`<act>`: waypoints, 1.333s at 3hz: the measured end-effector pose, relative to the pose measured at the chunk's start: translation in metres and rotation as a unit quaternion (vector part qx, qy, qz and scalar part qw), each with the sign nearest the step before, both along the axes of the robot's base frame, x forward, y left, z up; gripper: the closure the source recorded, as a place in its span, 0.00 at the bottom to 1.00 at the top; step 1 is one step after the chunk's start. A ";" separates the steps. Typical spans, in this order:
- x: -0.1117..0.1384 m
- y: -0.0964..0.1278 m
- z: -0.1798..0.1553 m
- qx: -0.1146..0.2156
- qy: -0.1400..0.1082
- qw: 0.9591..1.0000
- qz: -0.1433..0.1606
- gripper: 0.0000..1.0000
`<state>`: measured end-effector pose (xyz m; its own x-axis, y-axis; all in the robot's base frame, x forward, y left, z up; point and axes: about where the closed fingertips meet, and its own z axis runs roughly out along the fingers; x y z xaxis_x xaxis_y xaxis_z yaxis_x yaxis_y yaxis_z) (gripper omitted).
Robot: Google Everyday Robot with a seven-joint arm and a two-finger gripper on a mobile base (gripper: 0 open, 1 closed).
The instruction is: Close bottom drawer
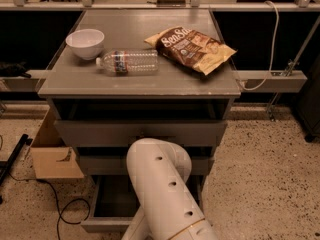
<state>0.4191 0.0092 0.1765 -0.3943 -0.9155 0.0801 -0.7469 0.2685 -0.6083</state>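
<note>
The bottom drawer [111, 204] is the lowest of three grey drawers in the cabinet. It stands pulled out, with its dark box interior showing and its front edge [102, 226] near the bottom of the view. My white arm [160, 184] rises in front of the cabinet and covers the right part of the drawer and the middle of the drawer fronts. My gripper is hidden behind the arm, somewhere low in front of the drawers. No knob shows.
The top drawer [140, 131] is slightly open, with the middle drawer [100, 164] below it. A white bowl [85, 43], a plastic bottle [127, 62] and a chip bag [192, 48] lie on the cabinet top. A cardboard box [52, 151] and a black cable [60, 209] are on the floor at the left.
</note>
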 end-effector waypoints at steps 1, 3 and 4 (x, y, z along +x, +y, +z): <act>0.000 0.000 0.000 0.000 0.000 1.000 0.000 1.00; 0.042 -0.012 -0.003 0.009 -0.020 0.999 -0.048 1.00; 0.067 -0.014 -0.011 0.007 -0.032 0.997 -0.071 1.00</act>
